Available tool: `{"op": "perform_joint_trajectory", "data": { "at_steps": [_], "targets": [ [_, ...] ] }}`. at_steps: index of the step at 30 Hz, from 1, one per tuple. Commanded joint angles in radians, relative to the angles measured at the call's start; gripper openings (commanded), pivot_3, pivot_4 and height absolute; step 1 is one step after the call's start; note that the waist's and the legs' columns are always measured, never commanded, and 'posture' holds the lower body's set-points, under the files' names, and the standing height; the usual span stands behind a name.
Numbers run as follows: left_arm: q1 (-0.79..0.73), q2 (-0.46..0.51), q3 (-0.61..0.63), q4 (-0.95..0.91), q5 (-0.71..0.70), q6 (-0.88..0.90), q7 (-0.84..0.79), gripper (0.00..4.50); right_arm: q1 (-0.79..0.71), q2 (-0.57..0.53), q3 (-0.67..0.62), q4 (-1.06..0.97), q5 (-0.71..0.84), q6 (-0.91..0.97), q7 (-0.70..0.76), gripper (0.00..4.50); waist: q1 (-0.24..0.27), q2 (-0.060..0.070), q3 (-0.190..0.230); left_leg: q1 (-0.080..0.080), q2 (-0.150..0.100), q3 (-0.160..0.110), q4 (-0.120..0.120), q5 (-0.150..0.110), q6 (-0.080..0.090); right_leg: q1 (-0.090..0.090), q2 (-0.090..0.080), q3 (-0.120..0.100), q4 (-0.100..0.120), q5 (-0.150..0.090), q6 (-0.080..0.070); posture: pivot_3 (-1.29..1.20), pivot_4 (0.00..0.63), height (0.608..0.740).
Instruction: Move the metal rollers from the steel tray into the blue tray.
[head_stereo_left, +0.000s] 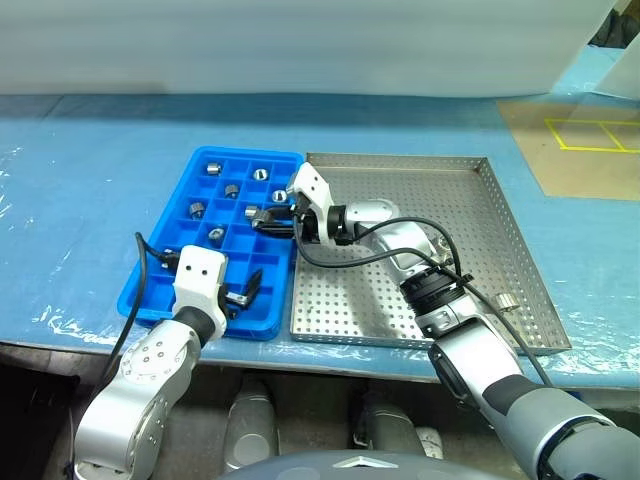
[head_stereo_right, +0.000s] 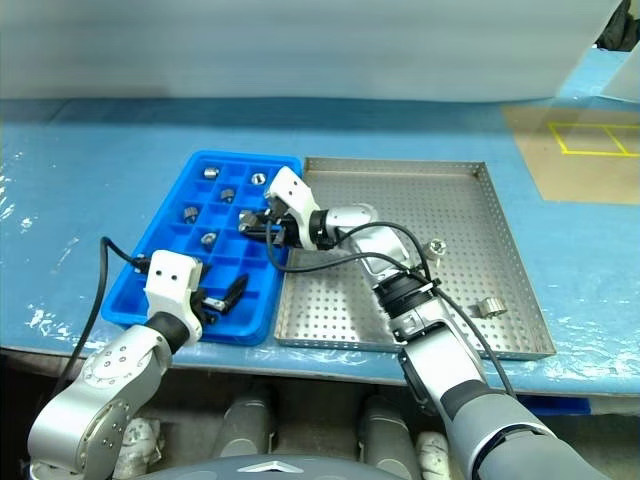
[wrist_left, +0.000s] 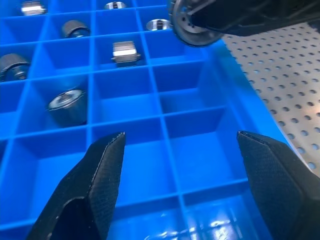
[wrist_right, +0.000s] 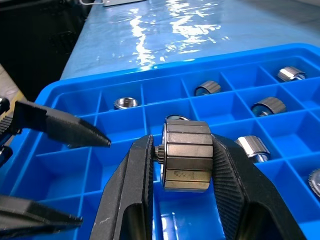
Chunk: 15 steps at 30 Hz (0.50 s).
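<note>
R gripper (wrist_right: 182, 165) jaws were clenched on a faceted steel roller (wrist_right: 186, 155), held over the blue tray (head_stereo_left: 160, 290), whose glossy plastic cells lay just below. Risk: release off-centre, roller hits a cell wall & tips into a filled cell. L gripper (wrist_left: 180, 155) jaws gaped empty nearby. Two rollers (head_stereo_right: 487, 308) were left on the perforated steel tray (head_stereo_left: 500, 200).

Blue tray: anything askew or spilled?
Nothing stands out. The blue tray sits flat beside the steel tray, rollers each in their own compartment. The right gripper holds one roller above it; two rollers remain in the steel tray.
</note>
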Motion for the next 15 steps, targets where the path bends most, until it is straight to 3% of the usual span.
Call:
{"op": "perform_joint_trajectory", "data": {
  "at_steps": [1,15],
  "targets": [
    [0.062,-0.013,0.038,-0.101,-0.001,0.003,0.021,3.75,-0.03,0.021,0.009,0.01,-0.008,-0.03,0.022,1.17,0.004,0.0,0.0,0.0,0.0,0.0,0.0,0.0,0.0,0.0,0.0,0.0,0.0,0.0,0.0,0.34,0.15,0.74],
    [0.214,-0.074,0.068,-0.078,0.043,-0.106,0.064,3.75,-0.048,0.126,0.04,0.097,-0.076,-0.051,0.003,1.17,0.049,0.0,0.0,0.0,0.0,0.0,-0.001,-0.002,0.002,-0.001,0.0,0.0,-0.001,0.0,0.0,0.41,0.15,0.74]
  ]
}}
